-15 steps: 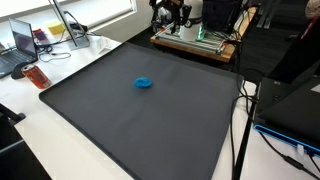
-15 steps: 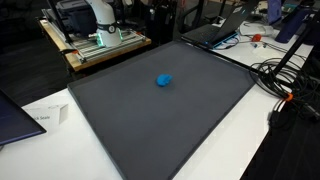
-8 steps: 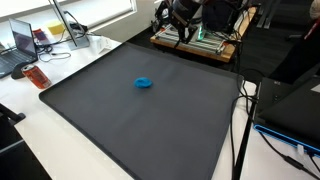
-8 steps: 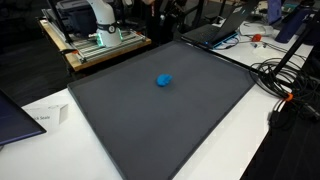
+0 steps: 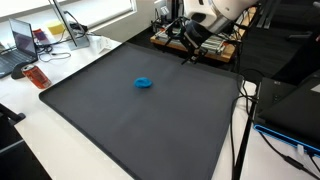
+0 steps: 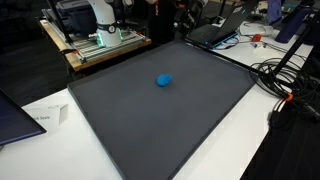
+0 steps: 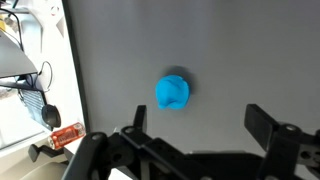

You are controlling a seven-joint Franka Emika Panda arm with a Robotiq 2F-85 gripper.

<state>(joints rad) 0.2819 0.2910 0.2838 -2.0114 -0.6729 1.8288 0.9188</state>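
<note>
Fingers (image 7: 262, 120) stand spread wide and empty over the dark grey mat (image 7: 240, 50), with the gripper (image 5: 190, 48) high near the mat's edge in an exterior view. The small blue lump (image 7: 173, 92) lies mid-mat, untouched, ahead of the fingertips and between their lines. It looks nearly round, so neither long axis nor heading shows.

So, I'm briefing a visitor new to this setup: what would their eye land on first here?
The small bright blue object stands out at once, lying alone near the middle of the big dark mat in both exterior views. Next comes the end effector, jaws wide open and empty, hanging near the mat's far edge, with the blue object in sight just ahead of it in the wrist view.
</note>
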